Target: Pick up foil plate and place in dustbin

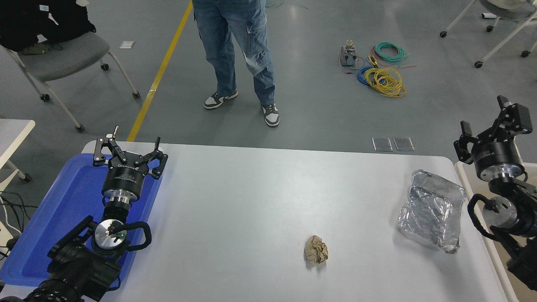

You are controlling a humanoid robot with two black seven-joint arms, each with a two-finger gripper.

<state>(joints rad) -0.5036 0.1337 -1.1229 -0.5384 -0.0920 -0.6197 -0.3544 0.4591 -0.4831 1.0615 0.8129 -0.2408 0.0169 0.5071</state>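
The foil plate point(432, 209) is shiny, crinkled and silver and lies flat on the white table point(251, 201) near its right edge. The dustbin point(465, 184) shows only as an off-white rim with a tan inside beyond the table's right edge, mostly hidden by my right arm. My right gripper point(486, 121) is open and empty, raised above the dustbin's far end, to the right of and beyond the foil plate. My left gripper point(128, 149) is open and empty, parked over the blue tray at the left.
A flat blue plastic tray point(71, 209) lies on the table's left end under my left arm. A small crumpled brown paper ball point(316, 249) lies near the table's front middle. A person in jeans point(239, 54) stands beyond the far edge. Cable coils and chairs are on the floor.
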